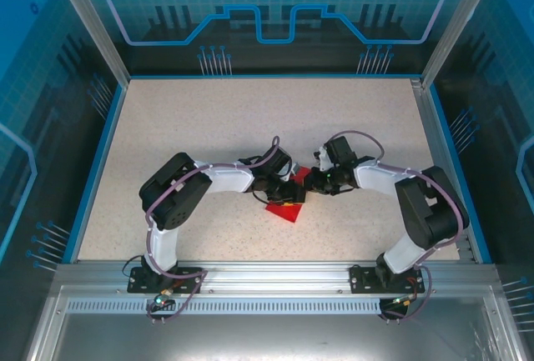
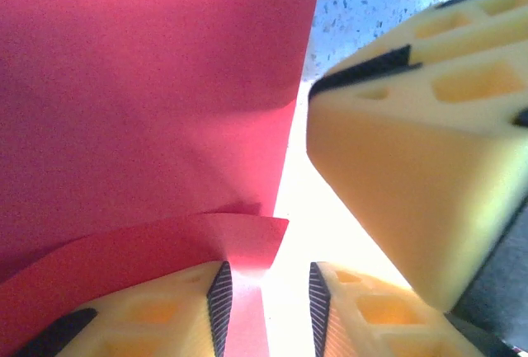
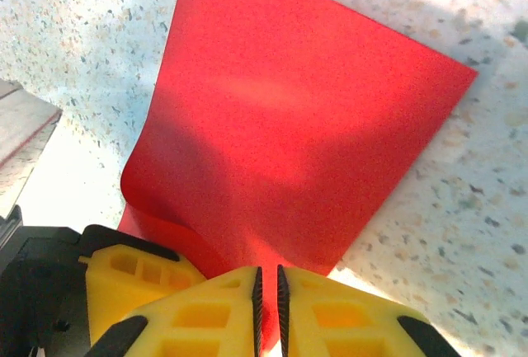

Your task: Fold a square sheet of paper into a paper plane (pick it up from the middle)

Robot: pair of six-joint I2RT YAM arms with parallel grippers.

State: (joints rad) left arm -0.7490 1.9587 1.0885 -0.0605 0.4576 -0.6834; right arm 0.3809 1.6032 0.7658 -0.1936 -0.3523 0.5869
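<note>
Closest in, the right gripper has its ribbed pads drawn almost together on the near edge of the square sheet of paper, a sliver of red caught between them. Just beside it, the left gripper stands with its jaws parted and bright light showing through the gap. The sheet's edge rests against one pad, but nothing is clamped. The two claws sit close together at the same side of the sheet, with one yellow finger of the right claw looming just beside the left one's fingertips.

From the right claw the sheet runs straight away. It is lifted and curled near the pinch, and its far corner lies flat on the table. Being square, it has no long axis to speak of; what matters is that raised near edge, which both claws already reach. I judge the left arm to be the anchor and the right free to re-grip or press a crease.

From above, the sheet lies between the two arms, under the meeting claws, on a pale speckled table. Blue rails border the table, and beyond them stand blue printed walls.
</note>
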